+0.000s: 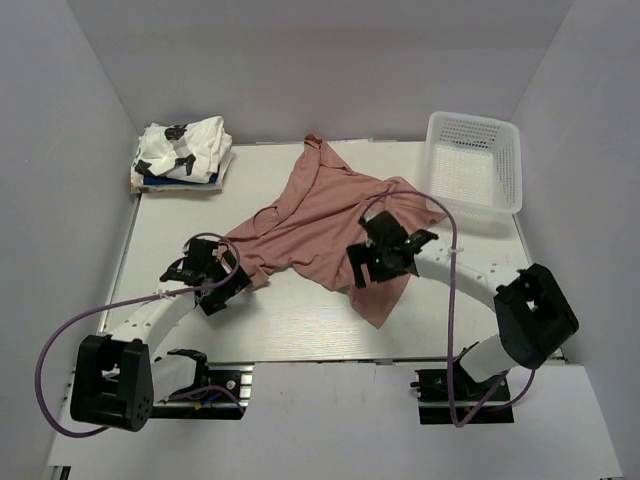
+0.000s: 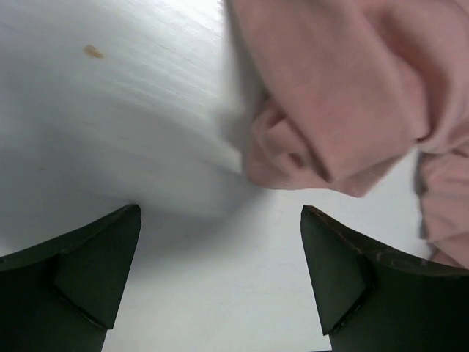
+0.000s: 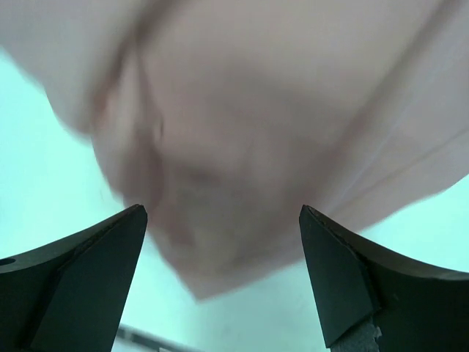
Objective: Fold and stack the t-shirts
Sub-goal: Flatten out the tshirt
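The dusty-pink t-shirt [image 1: 320,215] lies crumpled in the middle of the table. A folded white t-shirt with black print [image 1: 183,146] sits on a blue one [image 1: 160,180] at the back left. My left gripper [image 1: 218,272] is open and empty just left of the pink shirt's bunched left edge [image 2: 322,125]. My right gripper [image 1: 372,268] is open and empty above the pink shirt's lower right flap [image 3: 249,147], which looks blurred in the right wrist view.
A white plastic mesh basket [image 1: 475,160] stands at the back right. White walls close in the table on three sides. The arm bases sit at the near edge.
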Action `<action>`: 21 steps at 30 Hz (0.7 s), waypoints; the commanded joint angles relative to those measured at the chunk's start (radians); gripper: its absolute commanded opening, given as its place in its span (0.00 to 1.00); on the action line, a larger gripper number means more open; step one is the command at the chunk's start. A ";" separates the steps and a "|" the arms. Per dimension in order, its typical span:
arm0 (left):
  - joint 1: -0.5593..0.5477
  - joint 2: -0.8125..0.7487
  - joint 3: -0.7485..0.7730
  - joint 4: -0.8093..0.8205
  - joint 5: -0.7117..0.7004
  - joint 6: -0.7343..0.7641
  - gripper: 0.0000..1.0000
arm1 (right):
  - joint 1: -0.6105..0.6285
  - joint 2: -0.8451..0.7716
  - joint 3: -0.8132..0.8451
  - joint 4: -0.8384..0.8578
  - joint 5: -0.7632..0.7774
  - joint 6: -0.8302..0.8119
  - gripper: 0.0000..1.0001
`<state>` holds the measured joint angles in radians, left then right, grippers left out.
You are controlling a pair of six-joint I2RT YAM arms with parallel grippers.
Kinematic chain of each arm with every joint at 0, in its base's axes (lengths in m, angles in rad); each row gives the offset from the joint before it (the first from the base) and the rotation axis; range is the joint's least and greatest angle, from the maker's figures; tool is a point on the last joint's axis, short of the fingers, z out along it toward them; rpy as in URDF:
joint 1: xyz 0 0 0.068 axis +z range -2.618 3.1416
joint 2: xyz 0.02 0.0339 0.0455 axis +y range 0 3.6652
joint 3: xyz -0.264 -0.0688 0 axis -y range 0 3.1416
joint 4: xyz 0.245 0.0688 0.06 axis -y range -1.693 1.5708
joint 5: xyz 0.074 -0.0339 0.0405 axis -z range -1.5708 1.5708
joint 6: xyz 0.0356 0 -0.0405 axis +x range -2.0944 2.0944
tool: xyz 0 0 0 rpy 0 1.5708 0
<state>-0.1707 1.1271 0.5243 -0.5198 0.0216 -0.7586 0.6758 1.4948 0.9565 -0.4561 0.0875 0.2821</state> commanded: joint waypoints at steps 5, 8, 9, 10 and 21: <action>-0.012 0.040 -0.046 0.289 0.149 0.012 0.97 | 0.191 -0.077 -0.100 -0.049 0.041 0.114 0.90; -0.021 0.103 -0.046 0.339 0.149 0.021 0.86 | 0.235 -0.051 -0.133 -0.035 0.052 0.127 0.90; -0.021 0.120 -0.023 0.339 0.149 0.031 0.80 | 0.241 -0.038 -0.142 -0.027 0.054 0.131 0.90; -0.021 0.147 -0.012 0.339 0.149 0.044 0.73 | 0.246 -0.024 -0.148 -0.027 0.072 0.150 0.90; -0.021 -0.091 0.014 0.084 0.365 0.042 0.00 | 0.231 -0.185 -0.168 -0.444 0.343 0.512 0.00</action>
<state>-0.1875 1.1347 0.5236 -0.3359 0.2512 -0.7139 0.9134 1.4200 0.7792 -0.6636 0.3168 0.6346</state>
